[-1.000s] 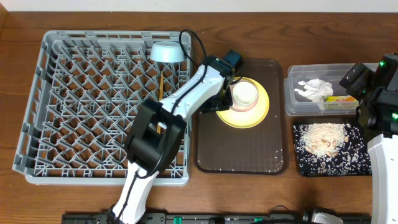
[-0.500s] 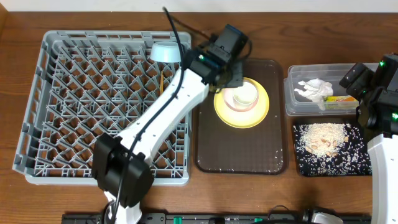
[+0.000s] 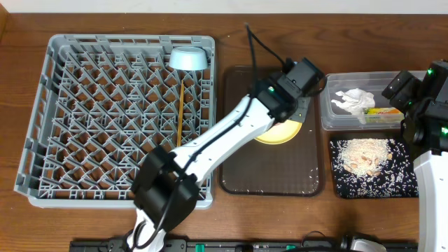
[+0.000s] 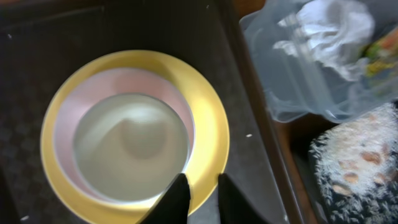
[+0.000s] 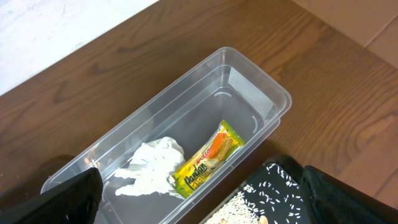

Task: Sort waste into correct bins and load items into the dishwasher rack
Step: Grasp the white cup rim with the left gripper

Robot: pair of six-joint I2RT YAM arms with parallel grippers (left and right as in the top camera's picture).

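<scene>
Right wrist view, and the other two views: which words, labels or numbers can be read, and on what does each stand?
"Paldon", last letters uncertain: dark script on the yellow-green snack wrapper, which lies in the clear plastic tub.
Smaller print on the same wrapper: too small to read.
Overhead and left wrist views: the wrapper is blurred; no other text shows.
</scene>
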